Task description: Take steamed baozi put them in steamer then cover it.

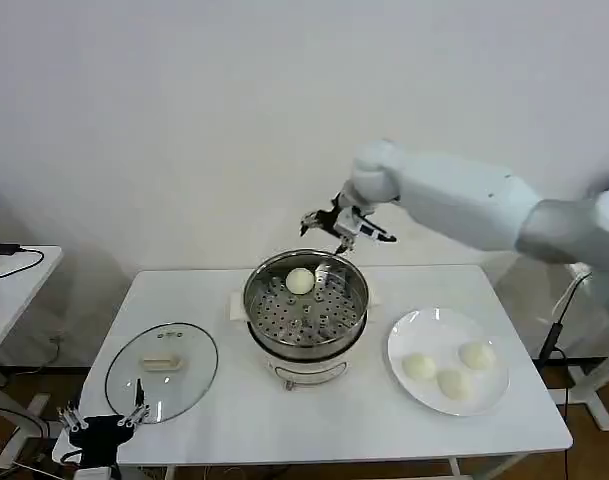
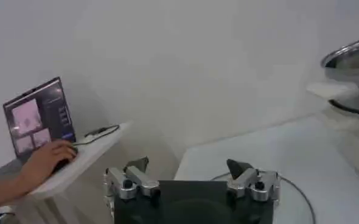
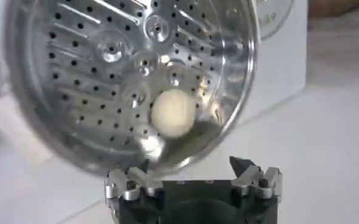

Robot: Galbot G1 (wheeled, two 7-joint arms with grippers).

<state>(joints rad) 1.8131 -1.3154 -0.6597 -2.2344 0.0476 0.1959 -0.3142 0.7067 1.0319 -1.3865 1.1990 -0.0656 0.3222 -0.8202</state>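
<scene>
Right gripper (image 1: 336, 224) hovers spread and empty above the steamer (image 1: 306, 308); the three plated baozi (image 1: 450, 369) lie toward four o'clock, nearest this arm.

A plain white wall (image 1: 184, 120) rises behind a white counter (image 1: 234, 420) on pale legs, lit evenly with soft shadows falling beyond its far edge. Off the counter's left edge stands a second white side table (image 1: 9, 290) carrying a black cable (image 1: 14, 255) and, seen from the left wrist view, an open laptop (image 2: 38, 115). Brown wooden floor (image 1: 24, 385) shows beneath the furniture, near the counter's left corners.
</scene>
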